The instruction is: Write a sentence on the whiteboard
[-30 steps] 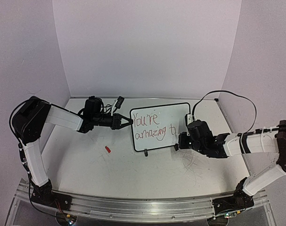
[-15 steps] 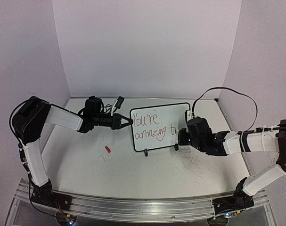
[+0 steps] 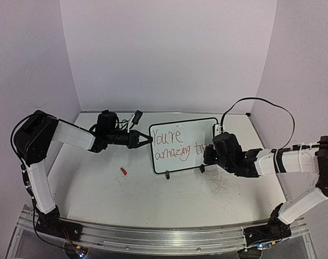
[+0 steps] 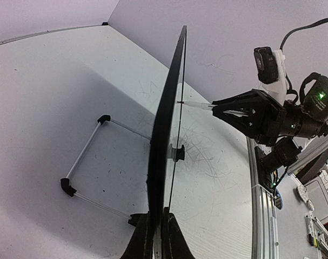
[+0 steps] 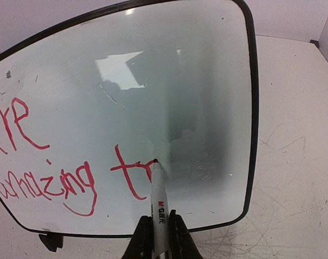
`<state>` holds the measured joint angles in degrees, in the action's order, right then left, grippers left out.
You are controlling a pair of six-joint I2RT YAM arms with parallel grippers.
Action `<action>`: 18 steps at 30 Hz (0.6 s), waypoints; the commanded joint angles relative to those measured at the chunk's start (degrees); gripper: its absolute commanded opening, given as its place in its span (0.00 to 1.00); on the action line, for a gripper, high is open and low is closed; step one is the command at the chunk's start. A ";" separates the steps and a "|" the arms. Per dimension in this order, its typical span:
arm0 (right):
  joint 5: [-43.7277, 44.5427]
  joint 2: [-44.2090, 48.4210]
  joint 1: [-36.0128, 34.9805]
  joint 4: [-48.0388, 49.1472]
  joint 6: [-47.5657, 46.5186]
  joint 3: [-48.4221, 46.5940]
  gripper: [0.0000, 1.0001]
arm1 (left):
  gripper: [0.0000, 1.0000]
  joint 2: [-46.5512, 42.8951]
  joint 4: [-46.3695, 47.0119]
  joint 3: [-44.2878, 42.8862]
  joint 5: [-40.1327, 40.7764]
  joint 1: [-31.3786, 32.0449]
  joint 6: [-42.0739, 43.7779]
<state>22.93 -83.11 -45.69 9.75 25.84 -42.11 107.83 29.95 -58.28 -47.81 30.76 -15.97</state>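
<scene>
Presently catalogued: one whiteboard [image 3: 199,132], black-framed, standing near-upright on two small black feet [image 3: 168,174] at the middle of the tabletop [image 3: 153,205], its wire prop [image 4: 88,156] folded out behind it. Left pincer [image 3: 148,139]: at the whiteboard's left edge, fingers together on the frame, one to each face, evidently to brace the light board so it neither slides nor tips back under writing pressure. Right pincer [image 3: 207,156]: in front of the whiteboard's lower right quarter, clamped on a marker [image 5: 158,202] held by its barrel, nib pointing squarely at the writing face and touching it. Sentence [image 5: 50,181]: red handwriting across the whiteboard's left and lower portion, in two lines. The top line reads "You're"; the second reads "amazing", then "t" and a partly drawn "r", where the nib rests. Judged status: mid-word, the last word unfinished, with the whiteboard's right-hand strip bare and room there for the letters to come. One small red piece [image 3: 123,171], probably the marker's cap, lies on the tabletop well to the left of the whiteboard and nearer the arm bases, apart from both pincers. Risk noted: too firm a stroke could push the whiteboard against the left pincer's hold and smear the line.
</scene>
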 commanded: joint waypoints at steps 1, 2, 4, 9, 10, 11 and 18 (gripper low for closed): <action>4.37 2.45 0.13 -0.68 2.06 -0.37 0.00 | 0.00 -0.72 -3.25 -0.77 -0.54 0.58 1.82; 3.43 4.03 0.09 -0.39 1.88 0.35 0.00 | 0.00 -0.70 -3.25 -0.85 -0.50 0.54 1.82; 0.05 8.05 0.11 1.31 0.38 2.92 0.00 | 0.00 -0.70 -3.28 -0.89 -0.47 0.61 1.82; -6.39 13.76 1.65 1.67 -2.39 7.89 0.00 | 0.00 -0.88 -3.32 -0.75 -0.38 0.54 1.85; -7.20 13.65 1.95 1.60 -2.76 7.91 0.00 | 0.00 -0.75 -3.32 -0.79 -0.40 0.56 1.81; -7.66 13.30 2.14 1.36 -3.07 7.44 0.00 | 0.00 -0.70 -3.32 -0.81 -0.46 0.57 1.71; -8.10 10.04 2.12 1.20 -5.35 5.26 0.00 | 0.00 -1.53 -3.33 -0.09 0.08 0.70 1.60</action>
<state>15.94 -71.12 -43.64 10.24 22.69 -34.81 107.79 29.84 -58.28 -47.77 30.72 -15.90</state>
